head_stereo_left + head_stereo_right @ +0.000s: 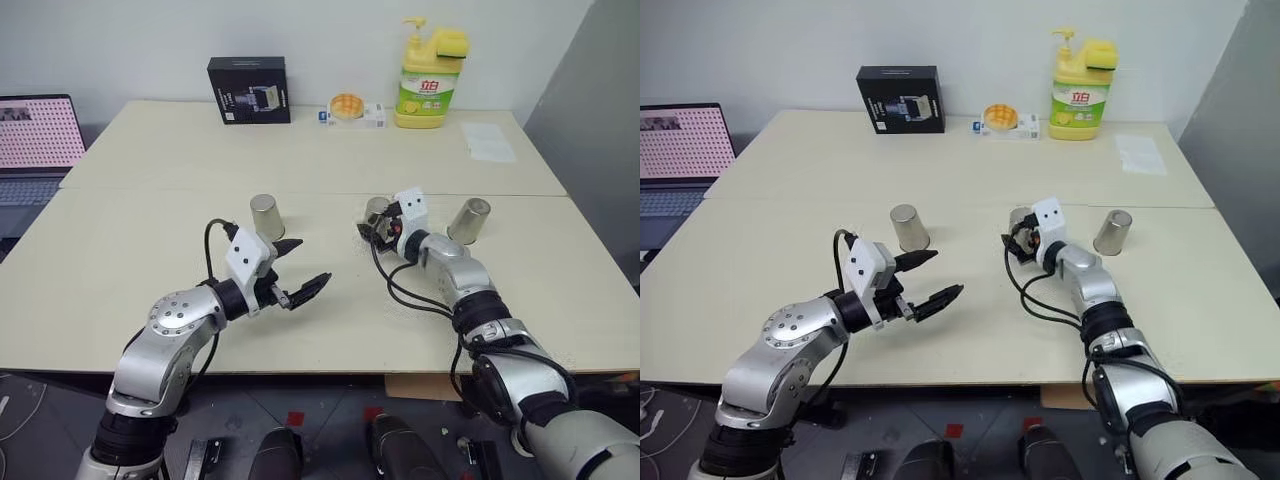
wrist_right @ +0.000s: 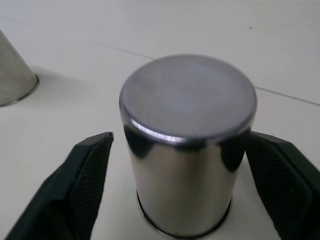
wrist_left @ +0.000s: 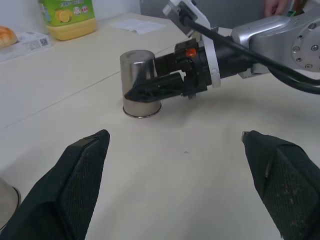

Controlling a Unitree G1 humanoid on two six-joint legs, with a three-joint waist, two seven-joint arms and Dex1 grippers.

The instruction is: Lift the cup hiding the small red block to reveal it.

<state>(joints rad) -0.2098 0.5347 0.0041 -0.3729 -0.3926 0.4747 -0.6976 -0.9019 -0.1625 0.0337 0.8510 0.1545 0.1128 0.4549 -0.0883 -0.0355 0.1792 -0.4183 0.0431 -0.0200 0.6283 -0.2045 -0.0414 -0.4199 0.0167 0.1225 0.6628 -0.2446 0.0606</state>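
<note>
Right claw (image 2: 175,195) spread around the middle cup (image 2: 186,145), fingers (image 2: 75,190) flanking both sides, contact unclear. Cup upside down on the surface (image 1: 300,160), between two identical cups. Left claw (image 1: 297,268) spread, empty, hovering apart.

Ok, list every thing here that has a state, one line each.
Middle cup: upside down on the table, between the right claw's fingers.
Left cup: upside down, untouched.
Right cup: upside down, untouched.
Right claw: around the middle cup.
Left claw: open, empty.
Laptop: open, screen lit.
</note>
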